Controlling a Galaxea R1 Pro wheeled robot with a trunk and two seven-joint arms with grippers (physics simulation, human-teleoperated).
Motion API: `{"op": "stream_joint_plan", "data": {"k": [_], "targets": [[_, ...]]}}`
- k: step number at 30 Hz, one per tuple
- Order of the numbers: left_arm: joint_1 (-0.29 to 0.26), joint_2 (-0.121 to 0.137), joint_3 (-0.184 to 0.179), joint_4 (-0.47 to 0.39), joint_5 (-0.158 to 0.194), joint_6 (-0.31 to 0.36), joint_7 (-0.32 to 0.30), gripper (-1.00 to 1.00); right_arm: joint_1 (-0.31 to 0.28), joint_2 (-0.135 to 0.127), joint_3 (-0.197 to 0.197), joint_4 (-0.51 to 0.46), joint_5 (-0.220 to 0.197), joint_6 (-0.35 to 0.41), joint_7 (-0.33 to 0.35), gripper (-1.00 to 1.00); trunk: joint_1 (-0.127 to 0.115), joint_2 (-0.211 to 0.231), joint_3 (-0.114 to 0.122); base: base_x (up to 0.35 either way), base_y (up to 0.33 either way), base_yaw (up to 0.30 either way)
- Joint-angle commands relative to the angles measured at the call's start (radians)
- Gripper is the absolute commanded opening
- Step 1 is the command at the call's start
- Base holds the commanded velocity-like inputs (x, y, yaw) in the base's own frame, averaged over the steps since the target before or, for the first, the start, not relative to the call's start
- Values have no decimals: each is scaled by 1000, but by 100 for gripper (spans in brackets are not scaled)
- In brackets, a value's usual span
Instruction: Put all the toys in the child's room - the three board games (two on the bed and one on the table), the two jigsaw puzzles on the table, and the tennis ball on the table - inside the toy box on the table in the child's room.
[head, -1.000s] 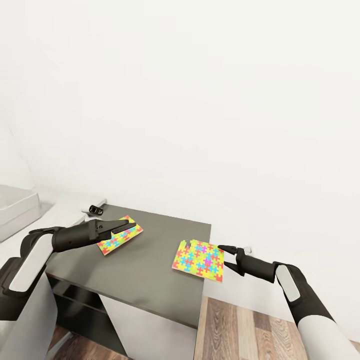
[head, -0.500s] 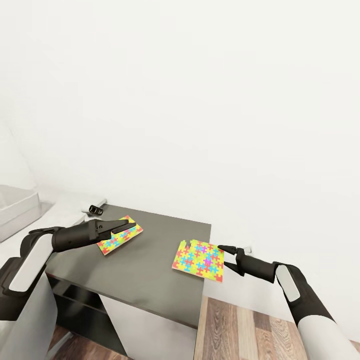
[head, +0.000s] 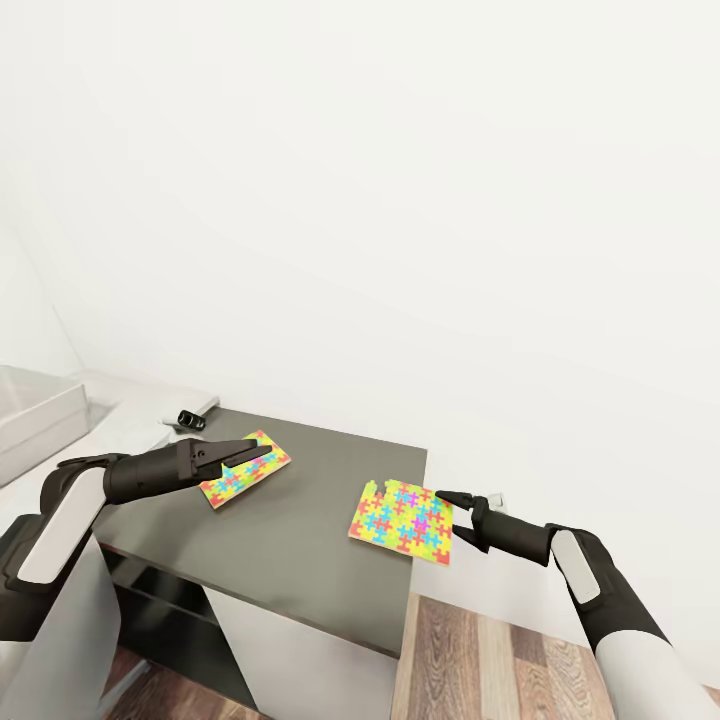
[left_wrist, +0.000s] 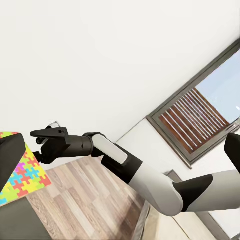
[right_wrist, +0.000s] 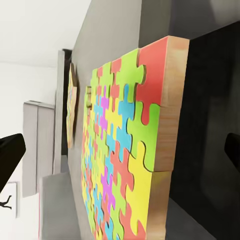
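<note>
Shifted slightly across the head view, and all of a piece, so judged as camera drift rather than any move of arms or toys. Seen from the head: left end effector (head: 268, 455) hovering over the left jigsaw puzzle (head: 245, 472) on the dark grey worktop (head: 290, 540), whether touching the sheet or just above it cannot be told; right end effector (head: 450, 512) spread open around the near edge of the right jigsaw puzzle (head: 402, 522), which overhangs the worktop's corner above the wood floor (head: 480, 650); toy box (head: 40, 405) well apart at the far left, on the lighter section. Seen from the left wrist: own fingers far apart at the picture's two sides, so open, with the right end effector (left_wrist: 39, 146) just beside the right jigsaw puzzle (left_wrist: 20, 175), and a dark-framed window (left_wrist: 200, 125) behind. Seen from the right wrist: fingers wide apart, not yet clamped, either side of the right jigsaw puzzle (right_wrist: 120, 150) with its pale wooden edge facing the camera, and the left jigsaw puzzle (right_wrist: 72, 105) beyond. Judged step — lining up a grasp on the right puzzle. Next move calls for closing squarely on that thin overhanging edge, lifting level, then carrying across to the toy box. No brand, label or writing legible anywhere.
</note>
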Motion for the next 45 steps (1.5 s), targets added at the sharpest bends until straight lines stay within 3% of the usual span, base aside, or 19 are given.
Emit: {"op": "stream_joint_plan", "data": {"k": [1,5,6,18,45], "targets": [[-1,1,-1,0,1,3,-3,100,-1,0,-3,0,6,4,6,100,0,0,-1,0,0,6],[-1,1,-1,0,1,3,-3,100,-1,0,-3,0,6,4,7,100,0,0,-1,0,0,3],[-1,1,-1,0,1,3,-3,100,-1,0,-3,0,6,4,7,-100,0,0,-1,0,0,2],[-1,1,0,0,1,3,-3,100,-1,0,-4,0,6,6,9,-100,0,0,-1,0,0,0],[-1,1,4,0,1,3,-3,100,-1,0,-3,1,6,6,9,-100,-104,189,84,0,0,0]]}}
